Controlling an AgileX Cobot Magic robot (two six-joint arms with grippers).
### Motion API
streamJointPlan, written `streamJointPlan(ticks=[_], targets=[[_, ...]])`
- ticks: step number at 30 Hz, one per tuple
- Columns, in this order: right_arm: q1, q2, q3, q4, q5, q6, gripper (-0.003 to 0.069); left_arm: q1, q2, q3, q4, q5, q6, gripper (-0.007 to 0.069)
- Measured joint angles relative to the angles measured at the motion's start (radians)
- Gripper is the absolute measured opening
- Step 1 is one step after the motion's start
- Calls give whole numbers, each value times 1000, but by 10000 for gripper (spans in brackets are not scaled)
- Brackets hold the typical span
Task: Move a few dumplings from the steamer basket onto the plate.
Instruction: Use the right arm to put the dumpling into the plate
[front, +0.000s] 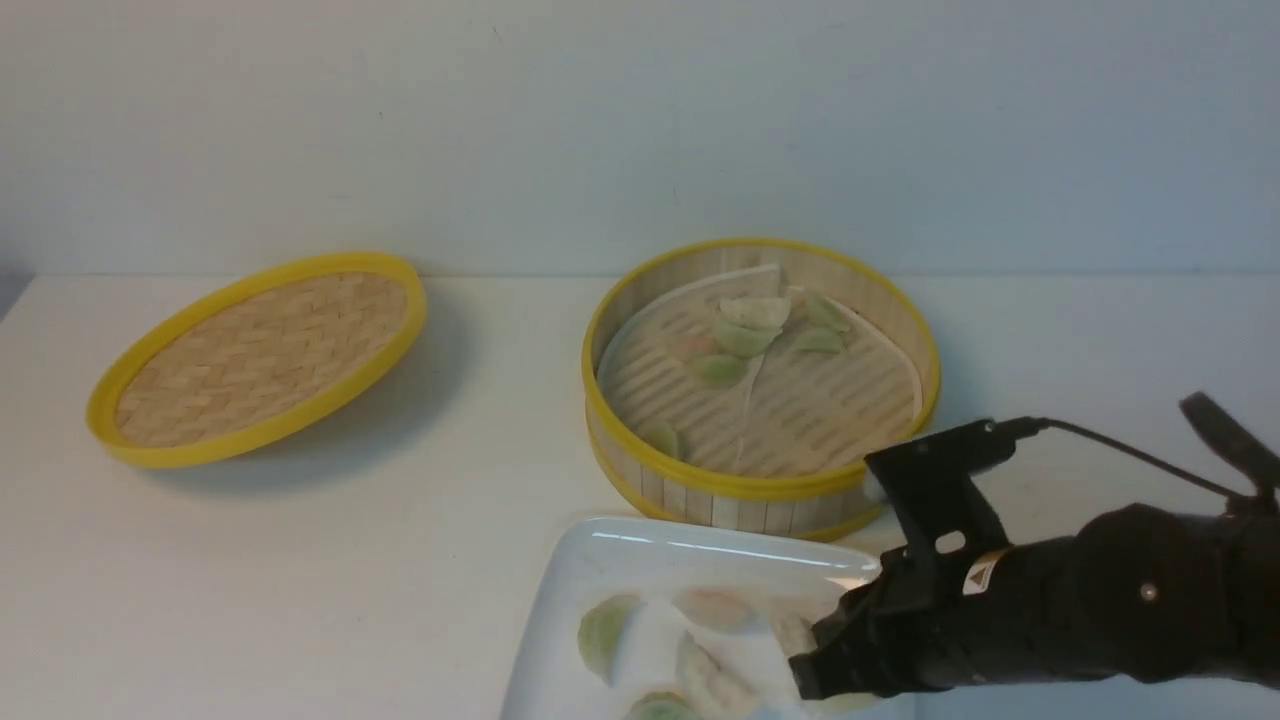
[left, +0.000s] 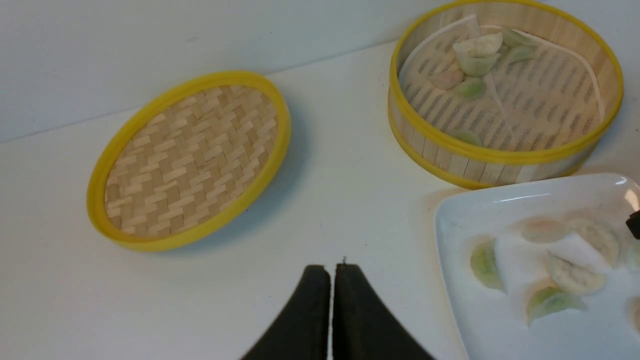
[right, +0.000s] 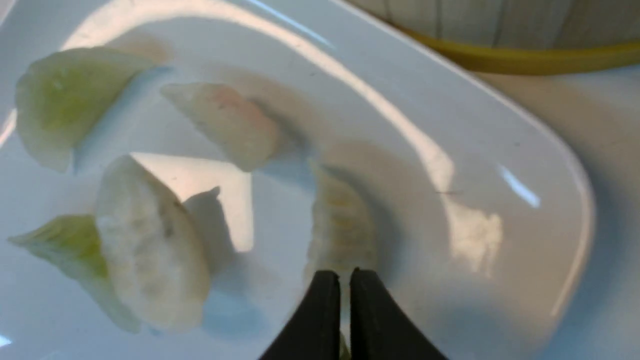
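Observation:
The steamer basket (front: 760, 490) stands at the back middle with several dumplings (front: 745, 335) on its liner. In front of it is the white plate (front: 600, 540), and several dumplings (front: 605, 635) lie on it. My right gripper (right: 345, 272) is low over the plate's right part. It is shut on the edge of a pale dumpling (right: 340, 225) that sticks out past its tips, and a pale green strip shows in the slit between the fingers. My left gripper (left: 332, 267) is shut and empty, above bare table left of the plate (left: 450, 220). It is out of the front view.
The shallow woven lid (front: 260, 355) with a yellow rim lies tilted at the back left. A pale wall runs along the table's far edge. The basket's wall (right: 500, 55) is close behind the plate's rim (right: 500, 115).

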Motion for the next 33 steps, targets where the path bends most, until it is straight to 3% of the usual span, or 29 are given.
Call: streamJointPlan(ticks=[10,14,25,33], targets=[[26,55,-3,6,-36,0,6,0,1,0,2,0,0,-6],[26,60,-7,9,-35,0,38,0,1,0,2,0,0,-6],[26,51,-8,11,2,0,328,0,1,0,2,0,0,-6],[26,-47,-8,8,92,0,375,0,1,0,2,0,0,-6]])
